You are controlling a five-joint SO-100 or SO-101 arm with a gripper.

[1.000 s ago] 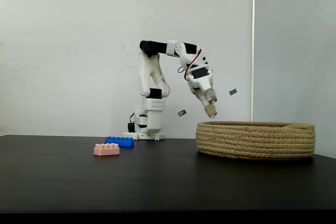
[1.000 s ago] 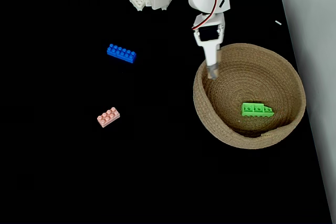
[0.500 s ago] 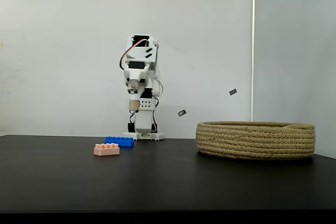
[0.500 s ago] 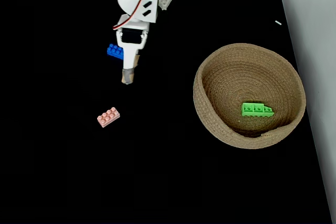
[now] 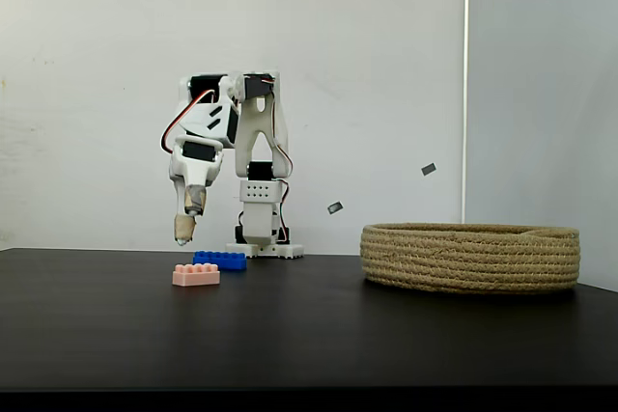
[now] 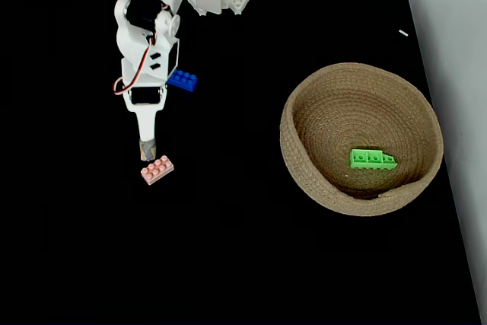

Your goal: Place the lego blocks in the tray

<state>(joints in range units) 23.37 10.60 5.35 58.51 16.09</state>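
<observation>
Arm swung from the tray [image 6: 304, 180], where the green brick [image 6: 371, 159] lies, to hover beside the pink brick [image 6: 157, 170], jaws wide open, empty; next pick pending.

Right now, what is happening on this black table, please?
A small white robot arm is putting bricks into the rope tray. The green brick already lies inside. The gripper hangs just above the pink brick, jaws wide open, holding nothing. The blue brick waits on the table, partly behind the arm.
</observation>
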